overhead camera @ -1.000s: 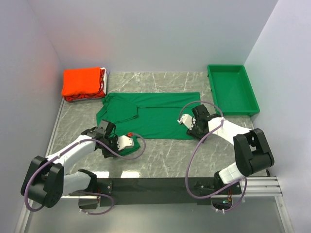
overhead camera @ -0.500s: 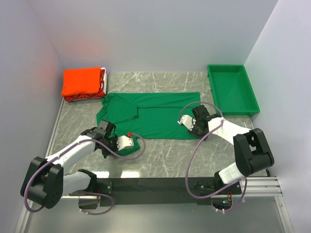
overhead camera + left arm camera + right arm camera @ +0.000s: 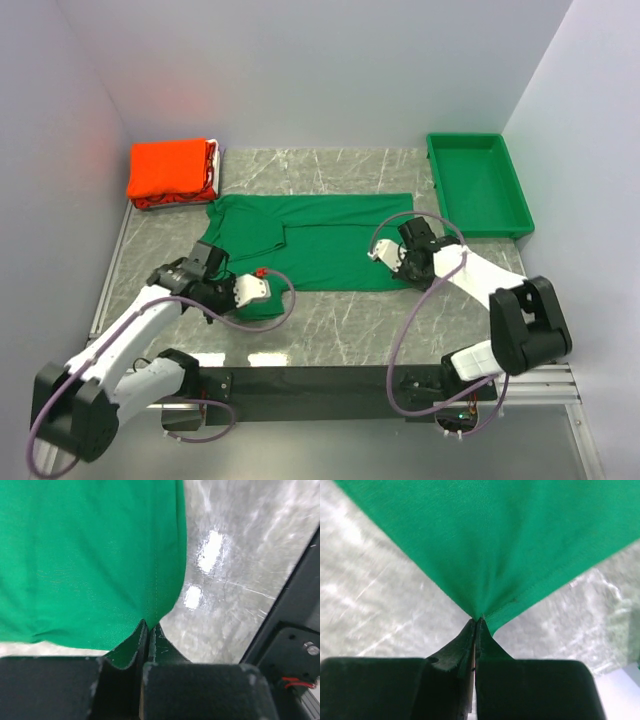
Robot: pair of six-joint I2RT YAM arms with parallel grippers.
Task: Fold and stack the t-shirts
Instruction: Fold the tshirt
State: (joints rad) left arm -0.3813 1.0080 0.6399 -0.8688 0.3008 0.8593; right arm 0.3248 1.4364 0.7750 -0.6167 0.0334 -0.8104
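A dark green t-shirt lies spread across the middle of the table. My left gripper is shut on the end of its near sleeve, and in the left wrist view the cloth runs up from the closed fingertips. My right gripper is shut on the near right corner of the hem. The right wrist view shows the cloth puckered into the pinched tips and lifted off the table. Folded orange-red t-shirts sit stacked at the back left.
A rigid green tray stands at the back right. White walls close in the back and both sides. The black rail holding the arm bases runs along the near edge, also seen at the right in the left wrist view.
The left gripper has closed on the green shirt's near sleeve, the right on the near corner of its hem. The left arm has swung outward to the left, and the held parts have lifted slightly.
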